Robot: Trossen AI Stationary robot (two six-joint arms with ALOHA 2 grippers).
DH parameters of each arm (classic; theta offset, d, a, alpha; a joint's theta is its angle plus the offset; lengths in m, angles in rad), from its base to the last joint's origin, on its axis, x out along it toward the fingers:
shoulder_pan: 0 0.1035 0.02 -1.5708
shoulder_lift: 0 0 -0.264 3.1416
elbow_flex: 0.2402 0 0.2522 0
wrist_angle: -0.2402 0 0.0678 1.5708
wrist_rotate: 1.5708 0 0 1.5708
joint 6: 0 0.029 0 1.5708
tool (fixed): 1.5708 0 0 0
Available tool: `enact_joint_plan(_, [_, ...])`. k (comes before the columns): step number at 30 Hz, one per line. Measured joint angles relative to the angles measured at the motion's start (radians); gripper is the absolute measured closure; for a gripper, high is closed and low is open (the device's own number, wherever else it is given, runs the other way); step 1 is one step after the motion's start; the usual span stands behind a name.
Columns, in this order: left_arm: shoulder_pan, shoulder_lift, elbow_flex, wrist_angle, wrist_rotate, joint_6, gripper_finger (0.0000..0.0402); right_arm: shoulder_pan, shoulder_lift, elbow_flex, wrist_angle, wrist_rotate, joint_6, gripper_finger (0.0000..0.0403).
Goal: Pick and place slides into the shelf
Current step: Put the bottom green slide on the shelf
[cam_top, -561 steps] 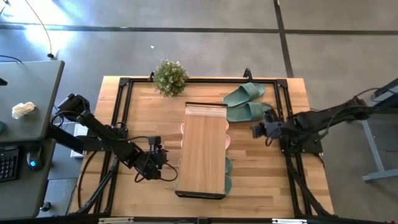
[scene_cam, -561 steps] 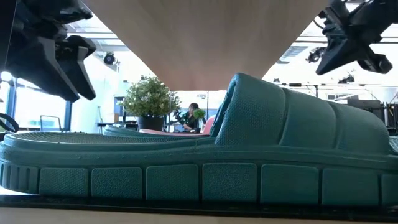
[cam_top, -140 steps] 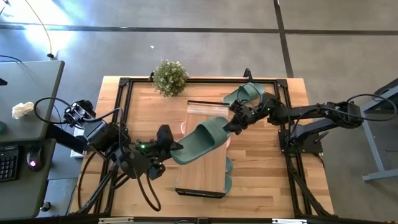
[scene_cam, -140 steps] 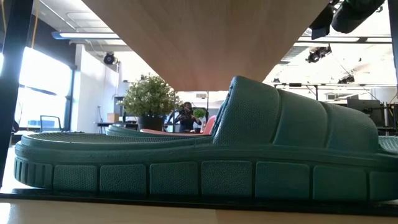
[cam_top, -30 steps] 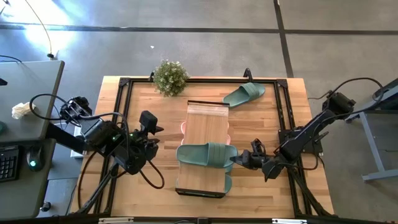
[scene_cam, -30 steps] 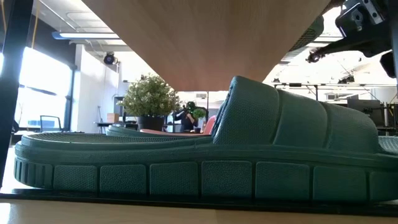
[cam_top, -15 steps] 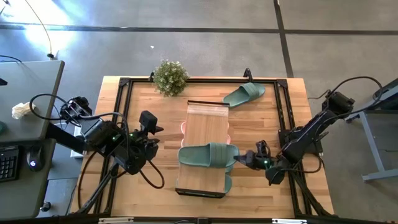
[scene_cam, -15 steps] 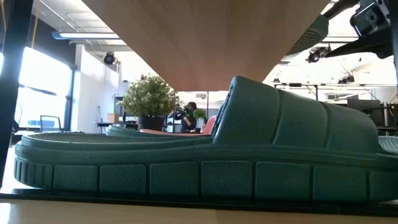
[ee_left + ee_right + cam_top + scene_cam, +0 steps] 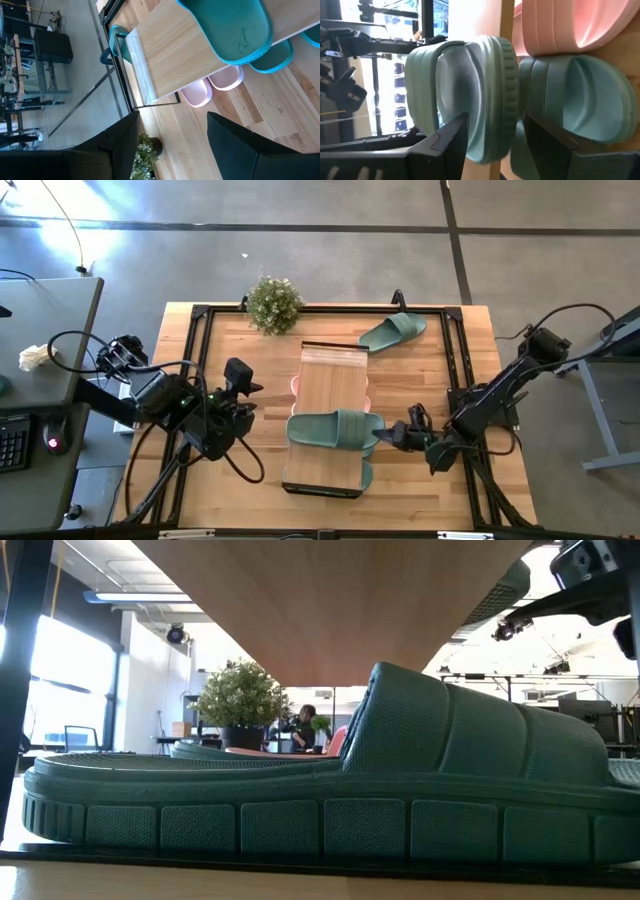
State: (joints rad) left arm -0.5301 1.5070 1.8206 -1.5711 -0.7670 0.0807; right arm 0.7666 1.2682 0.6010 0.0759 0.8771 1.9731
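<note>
**No legible text from my station**

I find no words, labels, brand marks, numbers or signs that I can read in any of my four camera feeds. The surfaces I can see carry only texture and plain colour, and anything in the room beyond the table is too small or too blurred for me to make out as lettering.

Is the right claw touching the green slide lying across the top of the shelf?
Cannot tell. In the high view the right claw sits right at the slide's end on the shelf; no gap or contact shows plainly.
</note>
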Motion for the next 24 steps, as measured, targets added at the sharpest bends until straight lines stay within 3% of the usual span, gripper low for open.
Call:
enact_joint_plan(7, [0.0,0.0,0.0,0.0,0.0,0.0,0.0188,-0.005,-0.003,0.0,-0.001,-0.005,-0.018,0.0221])
enact_joint_plan(13, [0.0,0.0,0.0,0.0,0.0,0.0,0.0188,0.05,-0.06,0.0,-0.033,0.093,-0.025,0.0221])
enact_joint_plan(24, [0.0,0.0,0.0,0.0,0.0,0.0,0.0188,0.133,-0.179,0.0,-0.289,0.07,-0.024,0.0222])
